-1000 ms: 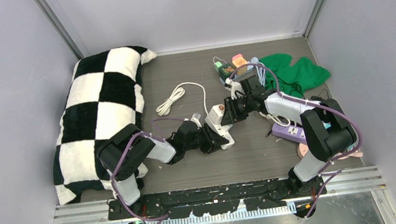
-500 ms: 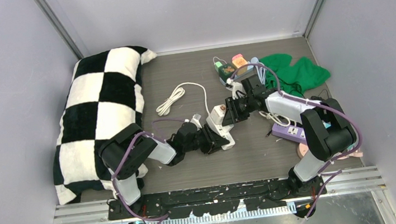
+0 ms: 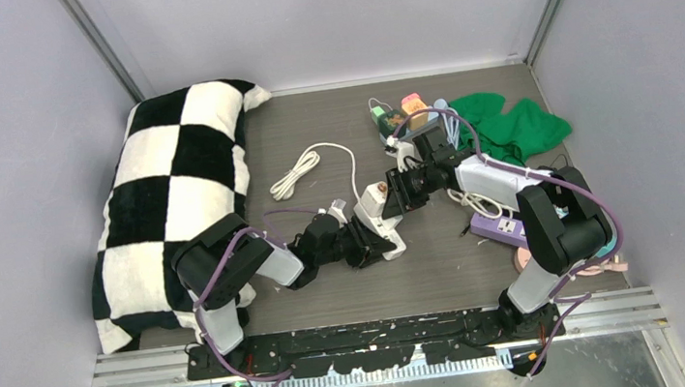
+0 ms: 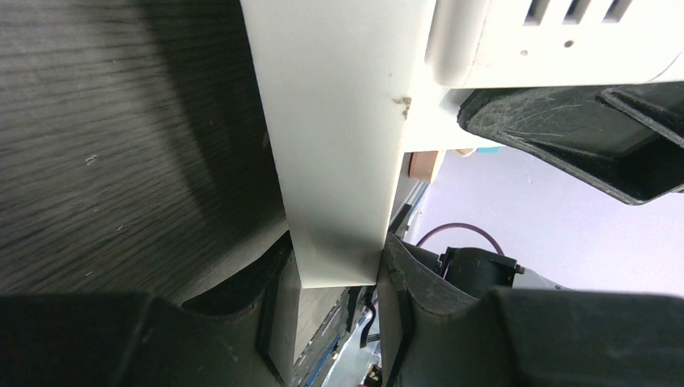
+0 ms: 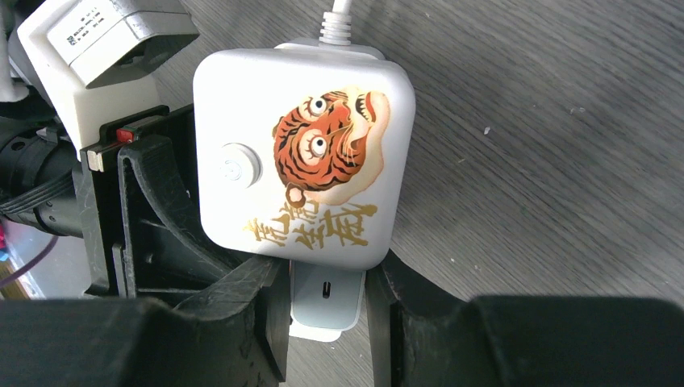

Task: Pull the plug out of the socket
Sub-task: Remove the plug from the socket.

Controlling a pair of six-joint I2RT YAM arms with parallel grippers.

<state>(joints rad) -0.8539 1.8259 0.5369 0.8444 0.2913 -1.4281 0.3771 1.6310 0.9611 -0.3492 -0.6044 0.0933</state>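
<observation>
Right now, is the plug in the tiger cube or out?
In, it seems: the plug between the right fingers sits flush against the cube, no prongs showing.

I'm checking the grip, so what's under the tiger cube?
A white block with a small slot, pinched between the right jaws. The tiger cube covers all but its near end.

There's glossy white plastic on the tiger-printed cube (image 5: 302, 153), matt scuffed white plastic on the socket strip (image 4: 339, 121), dull dark woodgrain across the table (image 5: 524, 121), and soft cloth covers the checkered pillow (image 3: 173, 193).
</observation>
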